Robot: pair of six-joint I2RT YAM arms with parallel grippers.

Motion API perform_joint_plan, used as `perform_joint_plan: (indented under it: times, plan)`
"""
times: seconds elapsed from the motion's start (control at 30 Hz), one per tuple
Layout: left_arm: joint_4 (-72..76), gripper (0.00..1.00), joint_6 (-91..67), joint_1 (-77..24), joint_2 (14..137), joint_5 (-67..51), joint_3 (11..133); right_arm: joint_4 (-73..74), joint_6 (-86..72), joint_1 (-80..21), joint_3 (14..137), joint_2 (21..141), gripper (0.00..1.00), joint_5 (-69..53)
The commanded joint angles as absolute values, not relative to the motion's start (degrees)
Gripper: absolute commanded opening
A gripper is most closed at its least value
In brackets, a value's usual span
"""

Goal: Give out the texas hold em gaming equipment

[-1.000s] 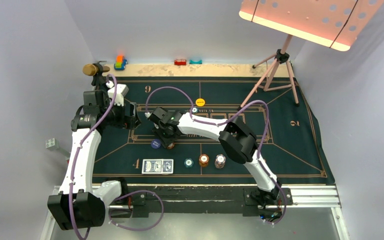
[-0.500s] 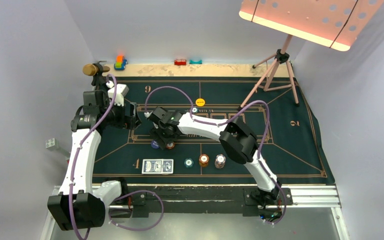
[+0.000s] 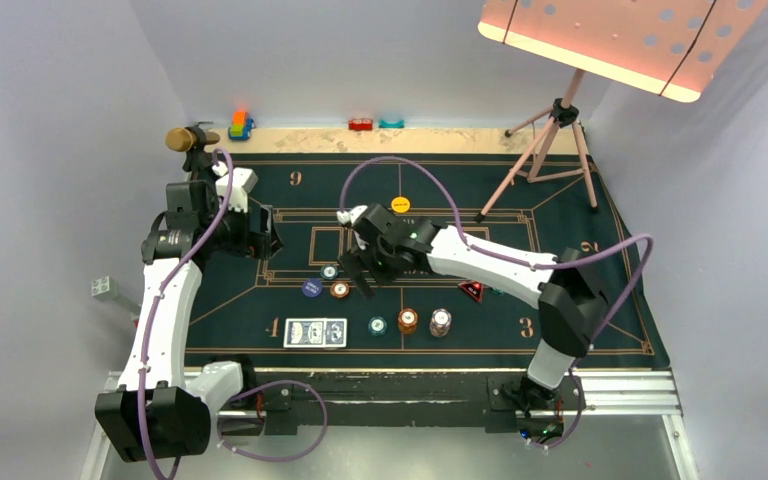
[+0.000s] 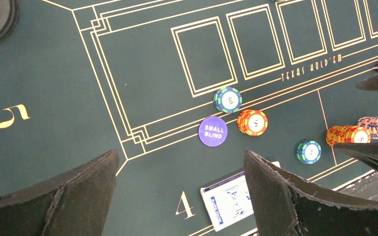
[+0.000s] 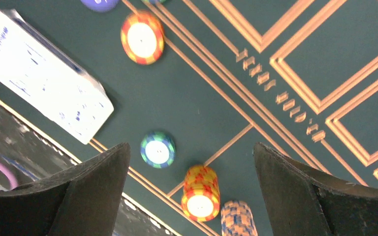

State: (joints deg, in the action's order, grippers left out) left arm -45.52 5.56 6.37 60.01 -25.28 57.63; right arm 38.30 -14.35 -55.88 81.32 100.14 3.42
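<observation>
- Okay, both claws are spread wide with nothing between the fingers. The left gripper [image 4: 180, 155] hangs over the left part of the green felt mat [image 3: 580, 300]. The right gripper [image 5: 192, 146] is over the middle, above the felt between the two chip groups.
- Near edge: the playing cards [image 3: 315, 332] sit close to the mat's near border, just beside the printed 4. The same row runs on to the right with the near teal chip [image 3: 377, 325], the orange stack [image 3: 407, 320] and the striped stack [image 3: 440, 322], each apart from the next.
- Further in, the far teal chip [image 3: 329, 271], the dark blue disc [image 3: 311, 288] (it reads SMALL BLIND in the left wrist view) and the short orange stack [image 3: 340, 289] are bunched on the gold border lines. I can't tell if any of them touch.
- The red-black triangle marker [image 3: 471, 291] lies right of the right gripper, and the yellow disc [image 3: 400, 204] sits further back.
- The widest open felt is on the right, from the triangle marker out to the printed 2 and 3. The tripod stand [image 3: 550, 150] has its feet at the far right corner.
- The microphone [image 3: 185, 138] and toy blocks [image 3: 240, 124] are at the far edge.
- The cards' long axis runs left to right, parallel to the near border, patterned back up. One short end faces the 4 and the other faces the near teal chip.
- The triangle's tip direction is too small to tell.
</observation>
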Motion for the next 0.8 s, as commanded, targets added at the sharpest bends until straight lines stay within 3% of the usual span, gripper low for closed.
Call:
perform_joint_plan:
  times: [0.0,0.1,0.27,0.77]
  plan:
    - [-44.73,1.00,5.67,6.90,59.00,-26.36,57.85,39.52,-16.00,-56.23,72.66,94.49,0.99,3.62]
    - [-44.69,1.00,5.54,6.90,59.10,-26.21,57.88,39.26,-17.71,-56.25,69.06,92.28,0.99,3.87]
    - [-44.60,1.00,5.70,6.89,59.48,-25.68,57.82,37.59,-18.79,-56.25,64.90,91.78,0.83,2.95]
    - [-44.57,1.00,5.79,6.89,59.24,-25.49,57.81,36.29,-18.26,-56.34,60.86,92.24,0.65,0.44]
